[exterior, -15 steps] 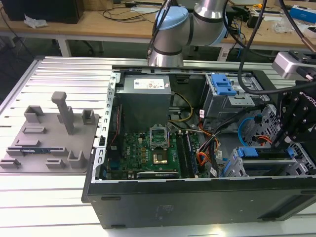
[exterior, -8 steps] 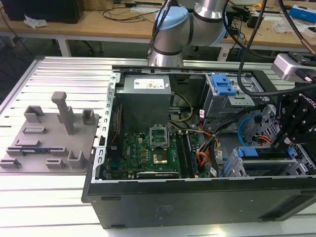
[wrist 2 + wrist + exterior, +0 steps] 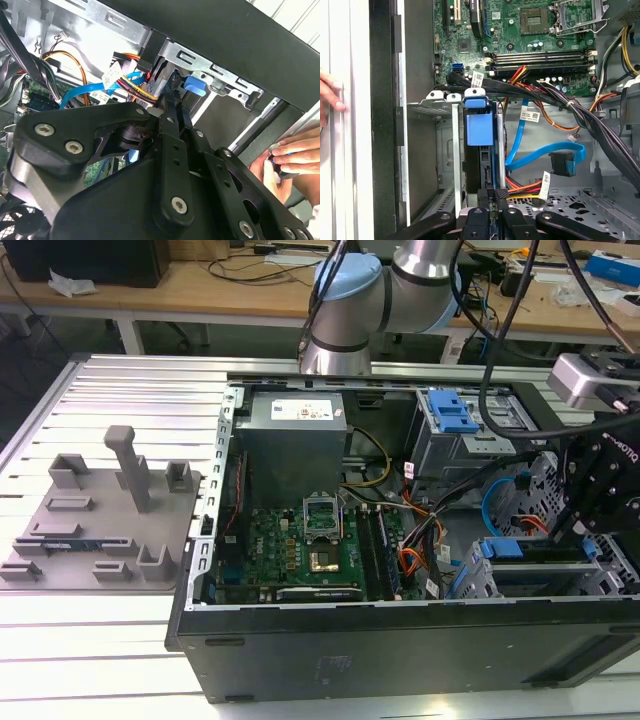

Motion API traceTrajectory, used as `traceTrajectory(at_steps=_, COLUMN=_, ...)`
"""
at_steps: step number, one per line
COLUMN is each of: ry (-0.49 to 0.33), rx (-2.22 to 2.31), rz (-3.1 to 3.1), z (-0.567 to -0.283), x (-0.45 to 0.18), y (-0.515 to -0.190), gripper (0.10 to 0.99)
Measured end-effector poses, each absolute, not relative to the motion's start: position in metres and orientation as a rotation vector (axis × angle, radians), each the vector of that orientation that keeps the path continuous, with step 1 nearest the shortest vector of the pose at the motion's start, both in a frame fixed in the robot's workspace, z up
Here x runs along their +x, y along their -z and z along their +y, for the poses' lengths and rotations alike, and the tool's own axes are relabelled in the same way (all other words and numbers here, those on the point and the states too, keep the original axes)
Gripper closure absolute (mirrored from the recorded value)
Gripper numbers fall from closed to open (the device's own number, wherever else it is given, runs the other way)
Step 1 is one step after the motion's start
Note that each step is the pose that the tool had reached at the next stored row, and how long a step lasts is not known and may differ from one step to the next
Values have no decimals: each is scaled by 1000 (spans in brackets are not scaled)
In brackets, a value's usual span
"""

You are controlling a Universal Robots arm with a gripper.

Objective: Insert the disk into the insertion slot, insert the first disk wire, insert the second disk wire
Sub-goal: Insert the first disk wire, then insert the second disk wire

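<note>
Three views to go through. In the exterior view, the open computer case [image 3: 400,650] lies on its side on the slatted bench [image 3: 80,640], along the bench's edge nearest the camera. A grey fixture plate [image 3: 100,520] sits just beside it toward the exterior view's left. The disk [image 3: 525,550], with its blue carrier, sits in the insertion slot [image 3: 475,582], which is in the case's end toward the exterior view's right. My arm [image 3: 350,300] comes in from the far edge of the bench, and the pincer [image 3: 590,525] hangs right over that end of the case.

In the second wrist view, the pincer [image 3: 176,102] has its two fingers nearly closed. The tips are right up against the dark edge next to the disk's blue tab [image 3: 195,85]. I can't tell if they're actually touching it. A person's hand [image 3: 295,152] is resting outside the case wall. A blue cable [image 3: 90,92] and some orange wires run off behind the fingers.

In the first wrist view, the disk [image 3: 479,127] stands edge-on inside the grey cage of the insertion slot [image 3: 427,107], with the pincer [image 3: 495,194] nearly closed just at its end. The blue cable [image 3: 545,155] loops beside it, and its dark plug [image 3: 563,163] lies apart from the disk. The motherboard [image 3: 530,45] is beyond that, and fingers of the hand [image 3: 329,95] rest on the bench rail outside the case.
</note>
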State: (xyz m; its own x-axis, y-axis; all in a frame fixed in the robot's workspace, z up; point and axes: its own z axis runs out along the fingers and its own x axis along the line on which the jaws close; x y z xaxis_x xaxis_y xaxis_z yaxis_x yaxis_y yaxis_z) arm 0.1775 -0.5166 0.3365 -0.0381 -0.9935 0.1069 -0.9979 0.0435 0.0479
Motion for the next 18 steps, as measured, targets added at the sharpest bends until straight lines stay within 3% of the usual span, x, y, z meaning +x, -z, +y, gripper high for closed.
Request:
traceTrajectory(at_steps=4, ry=-59, rx=2098, rz=-2187, z=-517, x=176, y=-334, gripper=910)
traceTrajectory(at_steps=10, ry=-60, rx=2098, rz=-2186, z=-517, x=176, y=-363, gripper=663)
traceTrajectory(at_steps=12, ry=-60, rx=2098, rz=-2186, z=-516, x=176, y=-377, gripper=663)
traceTrajectory(at_steps=18, ry=-63, rx=2097, rz=-2185, z=-516, x=176, y=-377, gripper=663)
